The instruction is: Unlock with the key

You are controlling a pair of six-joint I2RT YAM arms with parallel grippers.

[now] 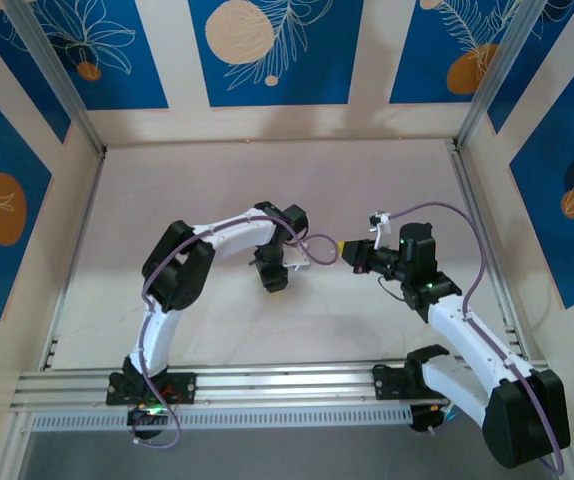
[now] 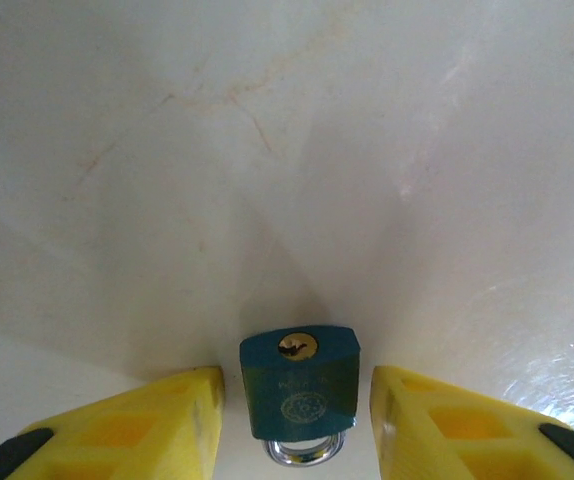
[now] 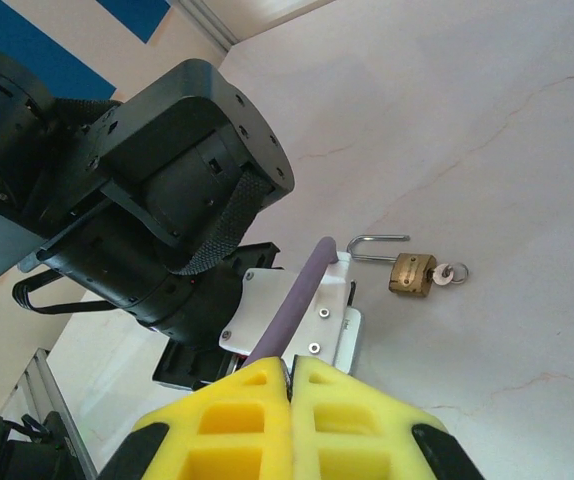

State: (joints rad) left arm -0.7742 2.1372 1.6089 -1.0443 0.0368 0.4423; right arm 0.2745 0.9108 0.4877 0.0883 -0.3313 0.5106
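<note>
Left wrist view: a blue-green padlock (image 2: 300,395) sits between the yellow fingers (image 2: 157,425) of the left pincer (image 2: 295,375). Its brass keyhole (image 2: 297,346) is bare and at the end away from the wrist. Its silver shackle (image 2: 305,452) is at the end toward the wrist.
Right wrist view: a brass padlock (image 3: 412,273) lies on the pale table (image 3: 507,120), with the key (image 3: 451,272) at its keyhole end. Its long hook (image 3: 372,240) looks sprung at one leg.
Top view: both arms are seen whole. The right pincer (image 1: 347,250) aims its yellow tip at the left arm's wrist, and the left pincer hangs tip-down near it. The locks are too small to make out.
Count: two arms, two pincers, two padlocks, one key.
Key axis: it runs in line with the brass padlock's body. The head points away from the hook, to the right in the right wrist view. The blade is hidden inside the lock.
Key place: ahead of the right pincer's tips and somewhat to the right of them, well apart from them. It lies past the left arm's black wrist (image 3: 167,170) and the purple cable (image 3: 292,305), and touches the brass padlock.
Left pincer: released. Its fingers are partly spread, with a narrow gap on each side of the blue-green padlock.
Right pincer: clenched. Its pads are closed on something thin and dark.
</note>
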